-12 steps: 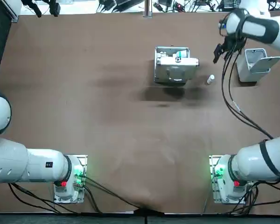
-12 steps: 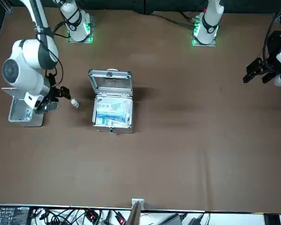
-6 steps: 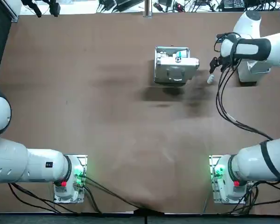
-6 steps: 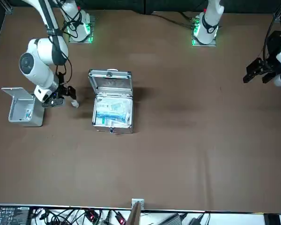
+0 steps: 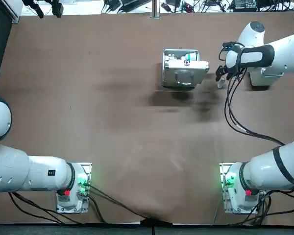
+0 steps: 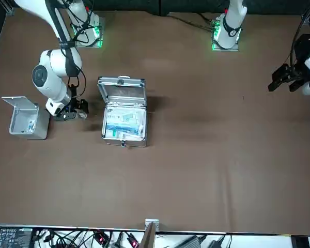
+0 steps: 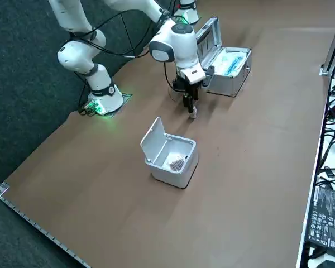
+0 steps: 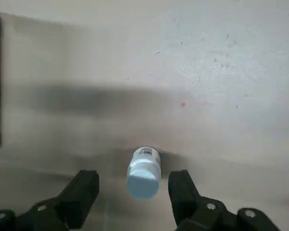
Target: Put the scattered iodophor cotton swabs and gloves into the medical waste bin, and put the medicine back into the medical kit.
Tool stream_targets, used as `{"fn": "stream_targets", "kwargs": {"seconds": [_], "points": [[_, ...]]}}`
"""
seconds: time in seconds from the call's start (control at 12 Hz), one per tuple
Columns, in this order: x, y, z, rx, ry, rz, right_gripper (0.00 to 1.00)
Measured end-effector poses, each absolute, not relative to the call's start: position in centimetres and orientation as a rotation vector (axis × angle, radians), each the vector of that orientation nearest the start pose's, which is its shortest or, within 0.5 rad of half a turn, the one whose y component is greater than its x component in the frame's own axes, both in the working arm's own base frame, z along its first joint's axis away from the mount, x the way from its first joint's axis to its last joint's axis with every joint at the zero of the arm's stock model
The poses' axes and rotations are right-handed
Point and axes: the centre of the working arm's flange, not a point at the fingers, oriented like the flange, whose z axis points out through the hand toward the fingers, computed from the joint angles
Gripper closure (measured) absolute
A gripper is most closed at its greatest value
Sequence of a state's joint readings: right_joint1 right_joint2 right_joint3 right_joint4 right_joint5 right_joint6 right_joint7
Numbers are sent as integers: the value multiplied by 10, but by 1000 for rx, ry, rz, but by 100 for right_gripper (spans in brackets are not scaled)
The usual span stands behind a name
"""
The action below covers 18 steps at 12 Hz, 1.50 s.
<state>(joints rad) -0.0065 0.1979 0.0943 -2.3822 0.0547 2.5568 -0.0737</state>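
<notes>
The bottle is small and white, with a pale cap and a little printed label on its body. We cannot tell for sure whether it stands or lies. It sits on the brown tabletop toward the far right corner, between the kit and the bin, nearer the kit.

The right pincer is low over the bottle with its jaws spread wide. One black finger is on each side, and in the wrist view neither touches the bottle.

The kit is a metal case with its lid raised, and white and blue-green packets show inside. The bin is grey with its flap tipped up, and something dark lies at its bottom. It stands close to the right edge.

Between kit and bin there is just a narrow strip, with the arm's cables hanging over it. From that strip toward the near edge and the left edge the tabletop lies open.
</notes>
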Motion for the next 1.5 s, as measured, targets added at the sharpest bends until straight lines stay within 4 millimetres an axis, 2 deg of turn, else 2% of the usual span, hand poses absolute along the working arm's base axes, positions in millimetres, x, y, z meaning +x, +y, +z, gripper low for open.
{"fn": "stream_targets", "kwargs": {"seconds": [0.33,0.75,0.83,1.0,1.17,1.25,1.42,1.5], "points": [[500,44,228,-3087,-175,51,13],[499,43,222,-3087,-169,68,22],[499,42,222,-3087,-168,69,30],[499,42,222,-3087,-166,67,33],[500,41,223,-3087,-164,63,44],[501,41,224,-3088,-164,61,44],[502,41,225,-3088,-163,54,62],[503,41,226,-3088,-163,53,62]]}}
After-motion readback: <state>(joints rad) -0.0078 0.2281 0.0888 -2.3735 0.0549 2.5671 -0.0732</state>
